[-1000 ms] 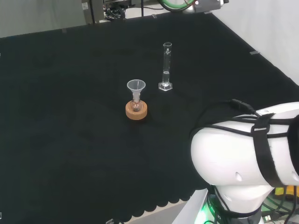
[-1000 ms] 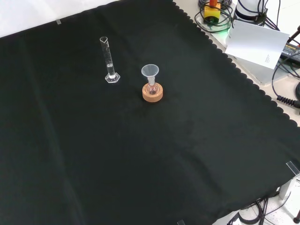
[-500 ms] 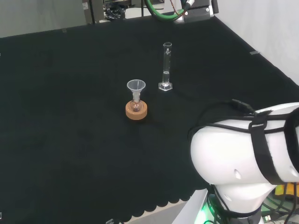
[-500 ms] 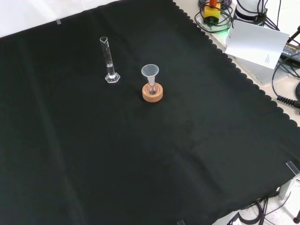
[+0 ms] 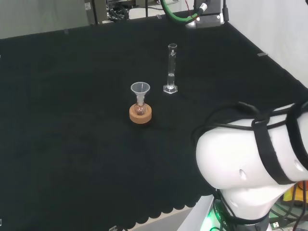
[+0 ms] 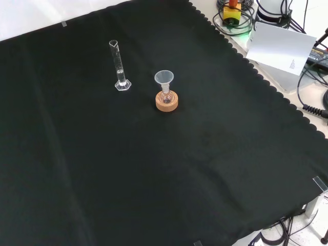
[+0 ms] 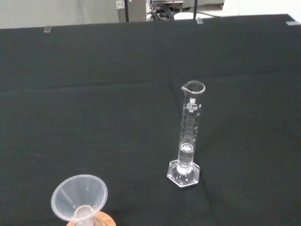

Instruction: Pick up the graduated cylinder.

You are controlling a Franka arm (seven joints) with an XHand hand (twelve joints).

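— Hand first: can you tell whether it is released, clenched or grasping anything?

— No, I cannot tell. What I can say is that nothing touches the graduated cylinder; it stands free on the counter, on the black cloth.

— Which way does it point?

— Straight up. Its long axis is vertical, with the hexagonal foot flat on the cloth and the open mouth at the top. In the wrist view the graduated cylinder shows its pouring lip at the rim and printed marks down the tube. A little clear liquid seems to sit near the bottom of the tube, though I cannot be sure of that.

— And where does it stand?

— In the head view it is to the right of and farther off than the cork ring, near it but apart. In the front view the graduated cylinder is to the left of that ring and slightly higher.

— What sits on the ring?

— A small round flask, with a clear funnel upright in its neck, wide end up. The funnel's rim is lower than the cylinder's mouth.

— The big white shape at the right of the head view?

— That is the arm's own link, wrapped with black cables and straps, well apart from the glassware.
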